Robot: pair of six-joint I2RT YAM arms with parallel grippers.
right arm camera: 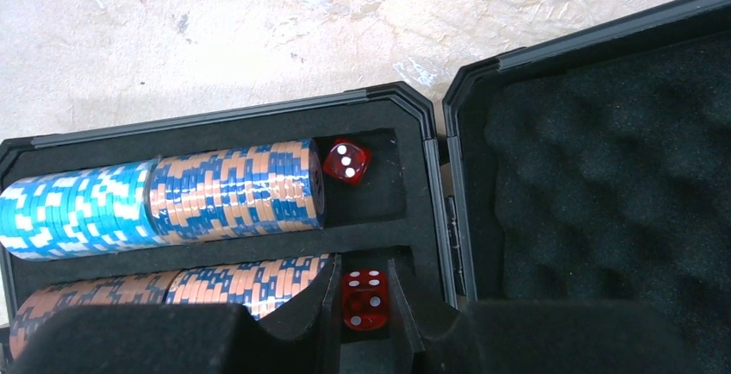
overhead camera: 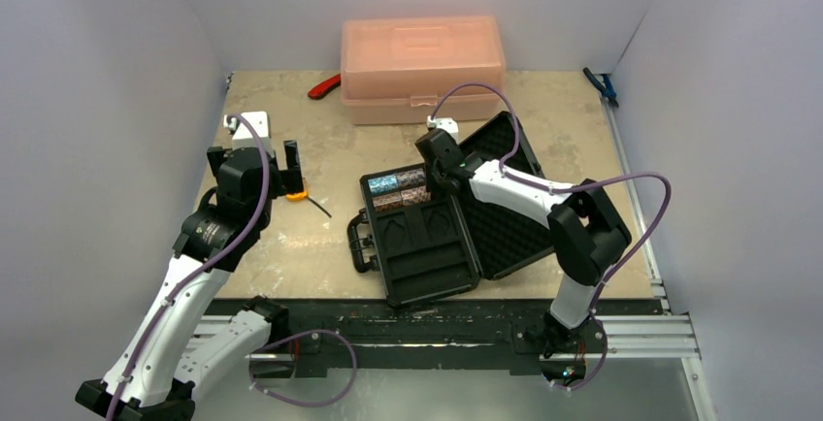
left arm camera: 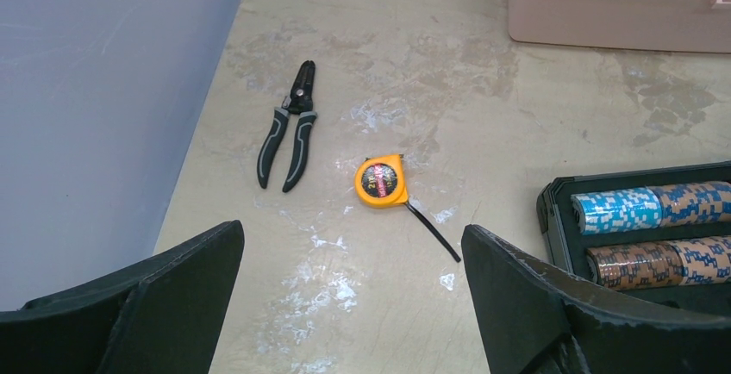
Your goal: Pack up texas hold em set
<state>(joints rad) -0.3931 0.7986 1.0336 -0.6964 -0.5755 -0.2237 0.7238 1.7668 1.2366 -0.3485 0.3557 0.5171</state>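
Your right pincer (right arm camera: pixel 363 266) is narrowed onto the lower red die (right arm camera: pixel 365 301). A finger touches each side of it at the right end of the lower chip row in the briefcase (right arm camera: pixel 259 114). The upper red die (right arm camera: pixel 347 160) sits in the pocket at the end of the other row, just beside the chip stacks (right arm camera: pixel 233 189).

Your left pincer (left arm camera: pixel 351 232) stands wide and holds nothing. It hangs above the bench (left arm camera: pixel 483 90) with the yellow tape measure (left arm camera: pixel 381 182) ahead of it.

Only the right wrist view shows the dice; from above you cannot make them out. The top view does show the briefcase lying open, its lid to the right, near the pink box (overhead camera: pixel 422 62). Only the left wrist view shows the pliers (left arm camera: pixel 289 137), left of the tape measure.
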